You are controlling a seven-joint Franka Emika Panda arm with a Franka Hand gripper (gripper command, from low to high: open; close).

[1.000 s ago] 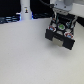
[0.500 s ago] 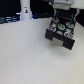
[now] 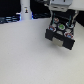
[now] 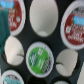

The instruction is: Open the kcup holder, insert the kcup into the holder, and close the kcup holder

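The kcup holder is a black boxy case at the exterior view's upper right. My gripper hangs in front of the holder's pod tray; its two black fingers show with a gap between them. In the wrist view the holder's tray fills the picture. The kcup, white with a green top, sits in a middle slot. Other pods with red and dark lids sit in nearby slots. Several slots are empty white hollows. A blurred teal finger shows at the wrist view's left edge.
A tall white bottle-like thing with a dark mark stands at the back on the exterior view's left. Dark clutter lines the back edge. The white table spreads out in front of the holder.
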